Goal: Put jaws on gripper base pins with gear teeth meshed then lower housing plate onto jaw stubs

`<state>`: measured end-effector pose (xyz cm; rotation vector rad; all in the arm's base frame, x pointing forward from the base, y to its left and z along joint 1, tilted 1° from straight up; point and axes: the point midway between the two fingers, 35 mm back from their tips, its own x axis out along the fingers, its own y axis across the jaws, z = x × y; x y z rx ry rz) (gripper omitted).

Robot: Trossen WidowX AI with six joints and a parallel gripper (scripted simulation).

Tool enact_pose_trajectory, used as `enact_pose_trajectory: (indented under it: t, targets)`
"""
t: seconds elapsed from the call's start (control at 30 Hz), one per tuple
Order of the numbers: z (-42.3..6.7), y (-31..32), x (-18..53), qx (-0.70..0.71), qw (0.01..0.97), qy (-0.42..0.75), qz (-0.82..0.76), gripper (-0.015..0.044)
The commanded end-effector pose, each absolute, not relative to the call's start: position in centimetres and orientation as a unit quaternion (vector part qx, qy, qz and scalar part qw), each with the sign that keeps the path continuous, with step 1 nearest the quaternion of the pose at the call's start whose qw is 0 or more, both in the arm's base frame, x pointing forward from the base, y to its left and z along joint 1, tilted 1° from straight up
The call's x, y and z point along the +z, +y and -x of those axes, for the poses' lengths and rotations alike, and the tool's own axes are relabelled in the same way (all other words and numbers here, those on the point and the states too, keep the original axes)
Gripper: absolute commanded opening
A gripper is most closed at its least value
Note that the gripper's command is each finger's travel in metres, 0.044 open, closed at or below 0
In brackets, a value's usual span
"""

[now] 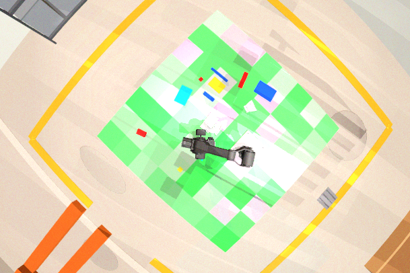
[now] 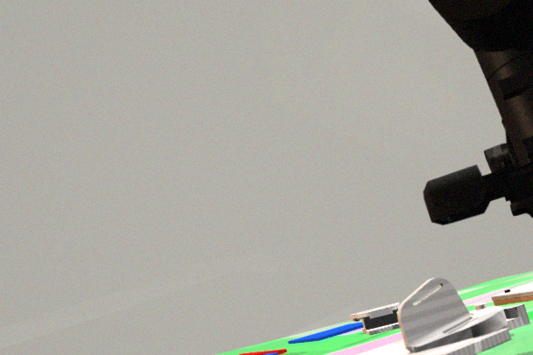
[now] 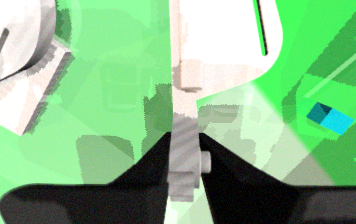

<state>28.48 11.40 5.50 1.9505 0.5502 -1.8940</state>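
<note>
"How's the arm (image 1: 219,151) (image 2: 521,109)?"
"Bent over the checkered mat (image 1: 225,235) (image 2: 473,295), gripper (image 3: 184,138) pointing down."
"And the jaw piece (image 3: 184,142)?"
"One, its toothed end pinched between two black fingers, its broad plate beyond them."
"Blue pieces?"
"Three flat ones (image 1: 265,91) (image 1: 219,74) (image 1: 209,96), far side."

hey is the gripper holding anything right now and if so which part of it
Yes: the gripper holds a white jaw by its narrow end.
</note>
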Motion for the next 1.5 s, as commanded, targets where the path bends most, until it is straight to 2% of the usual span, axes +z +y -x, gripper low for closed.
enact_pose_trajectory:
  t: [0.0, 0.6, 1.07, 1.47]
  targets:
    - [-28.6, 11.4, 6.2, -0.669, 0.181, 0.194, -0.695, 0.0037]
    - [-28.5, 11.4, 7.4, -0.669, 0.181, 0.194, -0.695, 0.0037]
    - [-28.5, 11.3, 11.6, -0.669, 0.181, 0.194, -0.695, 0.0037]
    - [-28.6, 11.6, 11.7, -0.663, 0.201, 0.214, -0.689, 0.0037]
